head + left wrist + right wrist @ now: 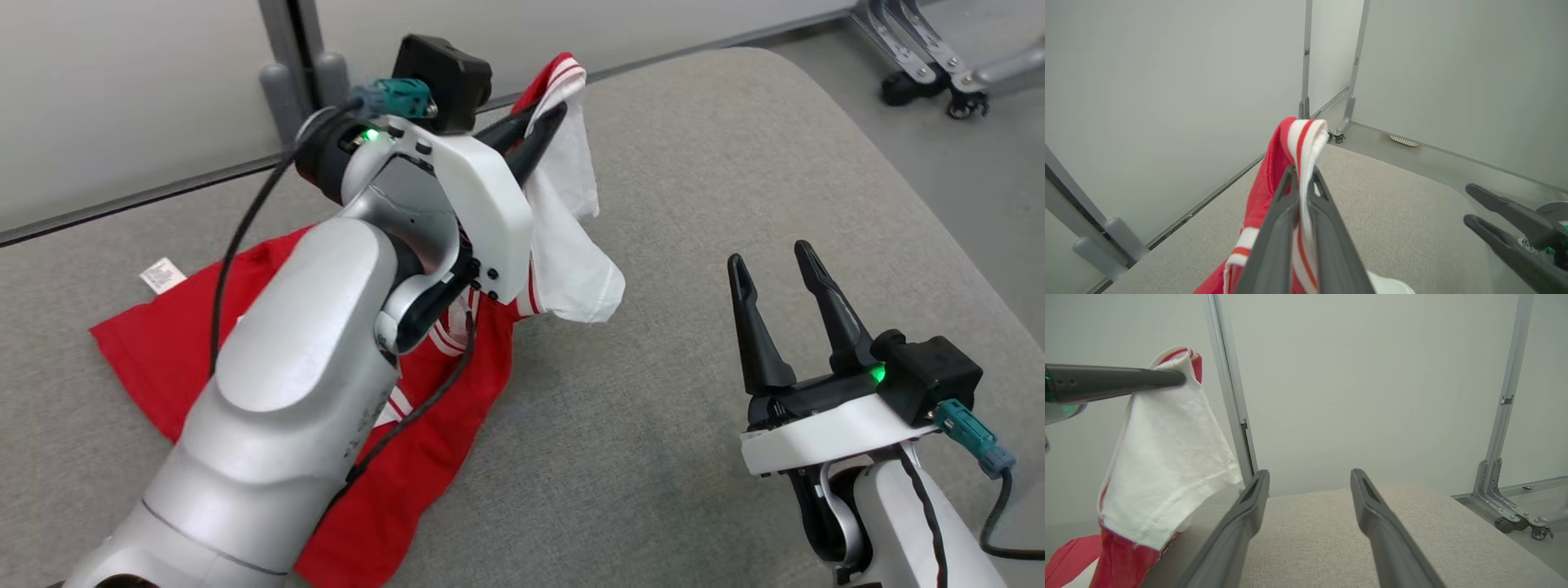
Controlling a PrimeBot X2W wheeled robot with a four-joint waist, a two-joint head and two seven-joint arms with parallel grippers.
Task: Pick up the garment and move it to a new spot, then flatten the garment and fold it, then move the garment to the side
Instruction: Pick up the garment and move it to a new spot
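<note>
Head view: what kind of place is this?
Probably a robot test room, not a home: plain grey partition panels on wheeled metal feet, a cloth-covered grey table, and the left tool holding up a garment.

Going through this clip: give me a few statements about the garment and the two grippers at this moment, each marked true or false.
1. The left gripper is shut on the garment's striped edge. True.
2. The right gripper holds the white part of the garment. False: its fingers stand apart and empty, clear of the cloth.
3. The whole garment hangs clear of the grey surface. False: only the gripped part is raised, and much of the red cloth lies on the surface.
4. A small white label shows by the garment's left edge in the head view. True.
5. The garment lies neatly folded. False: it is rumpled and partly lifted.
</note>
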